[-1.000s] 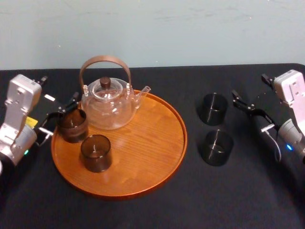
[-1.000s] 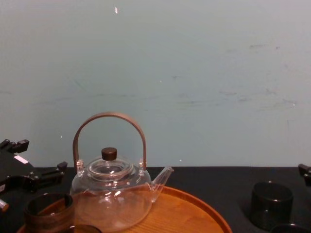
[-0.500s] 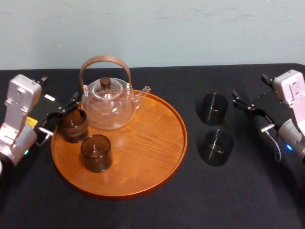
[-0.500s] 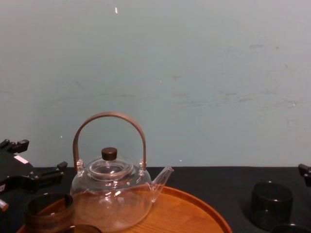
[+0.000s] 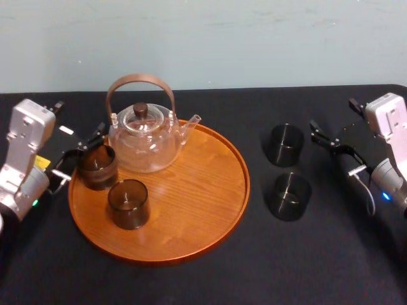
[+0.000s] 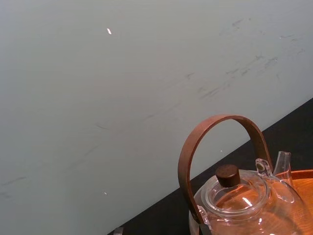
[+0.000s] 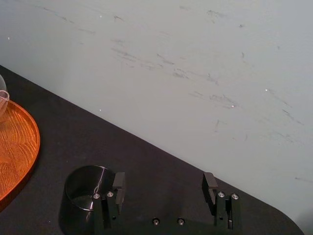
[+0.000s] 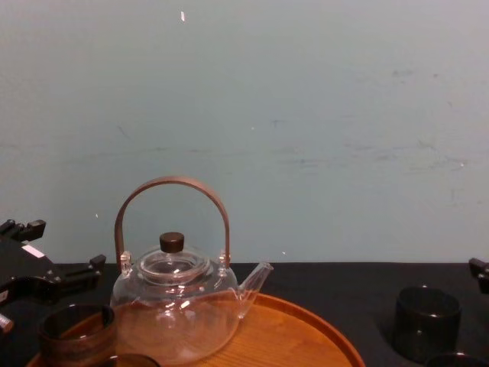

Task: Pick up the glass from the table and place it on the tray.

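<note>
Two dark glasses stand on the black table right of the tray: the far glass [image 5: 284,145] and the near glass [image 5: 288,197]. The round wooden tray [image 5: 197,203] carries a clear teapot [image 5: 145,138] and two more dark glasses, one at its left rim [image 5: 96,167] and one nearer me [image 5: 128,203]. My right gripper [image 5: 327,143] is open, just right of the far glass. In the right wrist view that glass [image 7: 87,190] sits beside one finger [image 7: 119,182], outside the gap of the right gripper [image 7: 164,182]. My left gripper [image 5: 81,155] is open at the tray's left rim, clear of the rim glass.
The teapot has a tall brown hoop handle [image 8: 172,183] and a spout pointing right. A pale wall runs behind the table. Black cloth lies bare in front of the tray and between the tray and the table glasses.
</note>
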You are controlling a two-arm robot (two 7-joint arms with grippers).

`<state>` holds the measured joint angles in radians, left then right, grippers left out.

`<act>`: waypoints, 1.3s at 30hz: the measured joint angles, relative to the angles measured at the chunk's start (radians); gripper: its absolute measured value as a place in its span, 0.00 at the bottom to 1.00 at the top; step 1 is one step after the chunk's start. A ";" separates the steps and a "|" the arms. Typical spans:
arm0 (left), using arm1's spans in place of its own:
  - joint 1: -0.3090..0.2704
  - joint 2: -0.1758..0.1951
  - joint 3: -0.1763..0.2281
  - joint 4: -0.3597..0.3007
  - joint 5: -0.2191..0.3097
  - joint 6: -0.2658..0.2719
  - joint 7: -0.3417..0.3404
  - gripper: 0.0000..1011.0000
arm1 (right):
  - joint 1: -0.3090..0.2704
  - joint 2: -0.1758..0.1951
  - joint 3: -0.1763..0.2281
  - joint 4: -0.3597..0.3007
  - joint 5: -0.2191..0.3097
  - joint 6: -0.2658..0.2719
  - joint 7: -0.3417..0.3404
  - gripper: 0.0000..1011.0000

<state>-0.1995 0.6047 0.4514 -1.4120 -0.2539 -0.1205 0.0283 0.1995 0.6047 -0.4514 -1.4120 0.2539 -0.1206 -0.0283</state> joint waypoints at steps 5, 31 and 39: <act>0.000 0.000 0.000 0.000 0.000 0.000 0.000 0.99 | 0.000 0.000 0.000 0.000 0.000 0.000 0.000 0.99; 0.000 0.000 0.000 0.000 0.000 0.000 0.000 0.99 | -0.082 0.027 0.099 -0.133 0.117 0.117 0.119 0.99; 0.000 0.000 0.000 0.000 0.000 0.000 0.000 0.99 | -0.155 0.073 0.151 -0.226 0.179 0.172 0.183 0.99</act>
<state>-0.1995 0.6047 0.4514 -1.4120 -0.2539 -0.1205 0.0283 0.0444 0.6777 -0.3008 -1.6384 0.4333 0.0517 0.1551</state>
